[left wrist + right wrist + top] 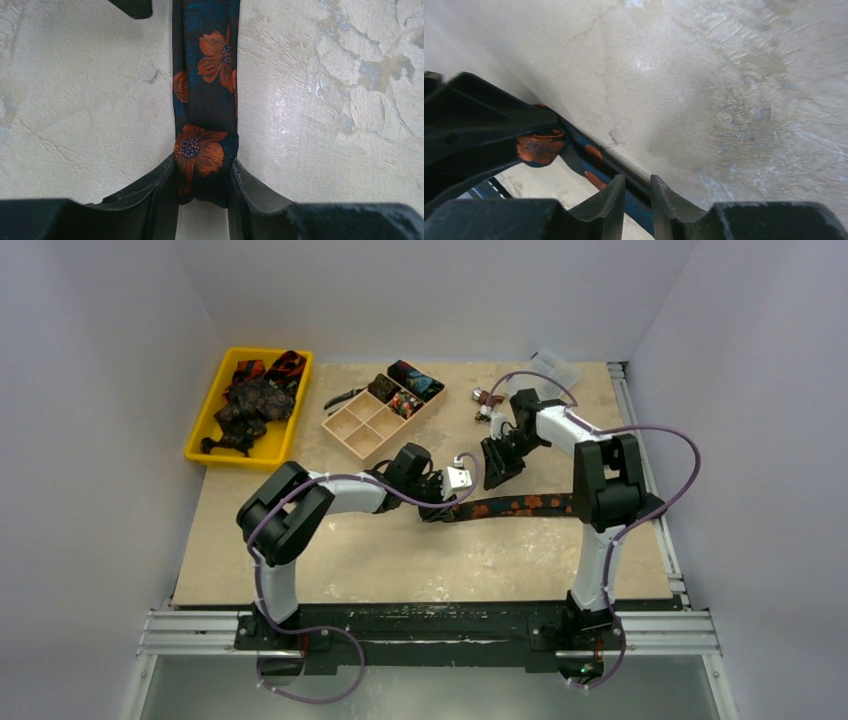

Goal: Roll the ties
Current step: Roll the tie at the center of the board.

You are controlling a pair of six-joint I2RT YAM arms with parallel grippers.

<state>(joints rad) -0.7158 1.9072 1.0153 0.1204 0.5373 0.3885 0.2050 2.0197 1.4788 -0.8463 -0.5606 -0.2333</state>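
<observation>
Your left end effector (202, 170) is clamped on the end of the flowered tie (520, 506), which lies flat across the worktop (400, 555). Your right end effector (638, 187) looks nearly closed, can't tell if it's gripping anything. Fabric's probably soft and slippery, so I'd hold that end edge-to-edge.

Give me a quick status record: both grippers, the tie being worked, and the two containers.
left gripper: jaws shut on the folded-over end of the dark tie with orange flowers
right gripper: beside the left one over the tabletop, jaws nearly together, nothing seen clamped
tie layout: flat strip running from the left gripper toward the right arm
yellow plastic tray: far left, holds a heap of loose ties
tan divided box: dark fabric bundles in far compartments, nearer ones empty
</observation>
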